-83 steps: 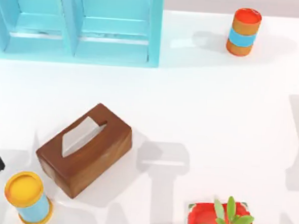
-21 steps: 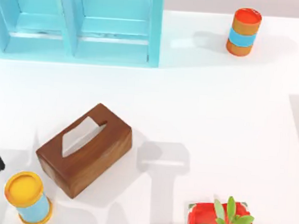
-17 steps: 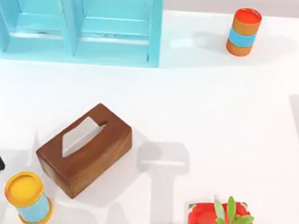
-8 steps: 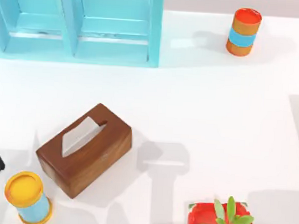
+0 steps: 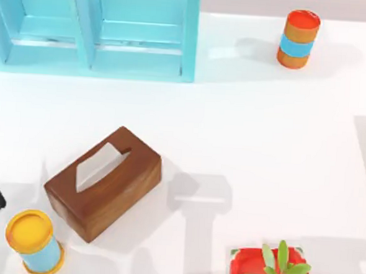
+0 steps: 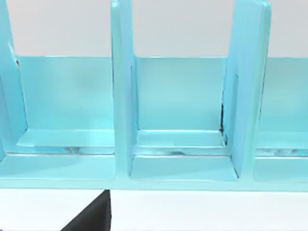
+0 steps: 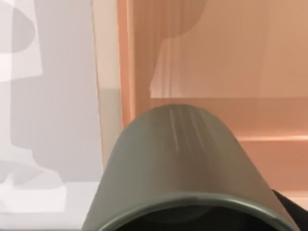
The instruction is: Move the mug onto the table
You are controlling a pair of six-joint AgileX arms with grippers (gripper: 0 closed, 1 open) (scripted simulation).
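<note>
One mug (image 7: 185,168) right up against right wrist camera; finger state impossible to tell.

The plain grey-green cylindrical mug (image 7: 185,168) loomed close before the right wrist camera; the white table (image 5: 257,135) lay flat.

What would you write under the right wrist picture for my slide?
Close to the right wrist camera, a grey-green mug looms before a peach-coloured surface.

The mug (image 7: 185,168) is cut off by the right wrist view's lower edge.
</note>
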